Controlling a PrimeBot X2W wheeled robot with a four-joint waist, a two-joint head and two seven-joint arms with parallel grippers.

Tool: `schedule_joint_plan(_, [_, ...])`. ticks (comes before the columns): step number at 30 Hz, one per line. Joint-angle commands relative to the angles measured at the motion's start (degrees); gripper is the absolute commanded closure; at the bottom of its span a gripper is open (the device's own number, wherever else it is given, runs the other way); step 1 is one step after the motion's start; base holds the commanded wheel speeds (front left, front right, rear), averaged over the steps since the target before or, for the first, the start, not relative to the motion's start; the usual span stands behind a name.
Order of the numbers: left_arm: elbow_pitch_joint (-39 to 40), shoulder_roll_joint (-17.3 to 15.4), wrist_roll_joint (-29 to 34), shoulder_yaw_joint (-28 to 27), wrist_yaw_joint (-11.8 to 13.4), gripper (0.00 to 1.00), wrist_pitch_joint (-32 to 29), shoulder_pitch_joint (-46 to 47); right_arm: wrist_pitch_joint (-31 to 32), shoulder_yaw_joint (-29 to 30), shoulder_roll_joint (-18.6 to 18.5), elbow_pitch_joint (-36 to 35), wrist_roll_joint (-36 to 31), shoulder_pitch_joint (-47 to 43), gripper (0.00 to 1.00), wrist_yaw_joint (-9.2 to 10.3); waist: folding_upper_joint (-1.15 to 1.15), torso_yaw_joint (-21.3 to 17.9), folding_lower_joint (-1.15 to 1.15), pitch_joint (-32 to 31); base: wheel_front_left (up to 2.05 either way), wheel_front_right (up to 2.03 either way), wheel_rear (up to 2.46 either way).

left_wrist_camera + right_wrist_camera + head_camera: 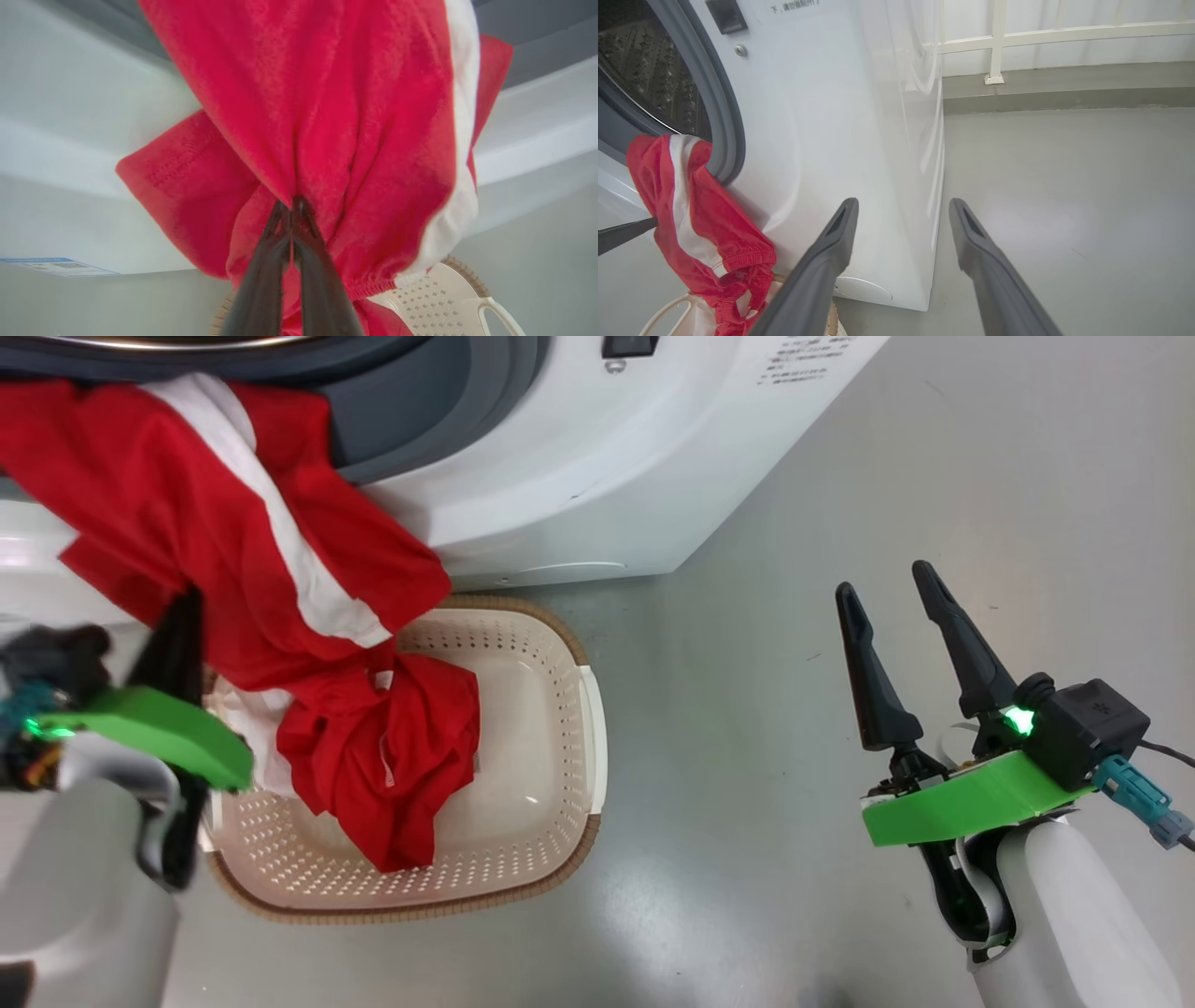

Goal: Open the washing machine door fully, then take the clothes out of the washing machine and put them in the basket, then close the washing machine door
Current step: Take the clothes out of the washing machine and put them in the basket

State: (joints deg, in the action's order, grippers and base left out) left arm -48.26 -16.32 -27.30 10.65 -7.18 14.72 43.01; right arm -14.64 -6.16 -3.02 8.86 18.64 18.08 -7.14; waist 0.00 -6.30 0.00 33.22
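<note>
Left wrist view, left end effector (292, 205) clamped on the clothes (327, 116), right end effector (884, 579) wide apart, empty.

Clothes (187, 504) curtain the washing machine (579, 457) mouth; basket (551, 658) half-free.

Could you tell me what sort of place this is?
Probably a laundry or utility area, perhaps a balcony: a white front-loading washing machine, a perforated basket on the bare grey floor, and a white railing behind.
</note>
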Motion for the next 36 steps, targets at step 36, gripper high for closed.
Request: schedule_joint_plan(36, [-8.3, 3.6, -7.2, 21.6, -0.3, 1.00, 0.3, -11.7, -0.4, -1.0, 0.1, -1.5, 0.7, 0.2, 0.00, -0.35, 0.00, 0.1, 0.00, 1.6, 0.00, 0.00, 0.00])
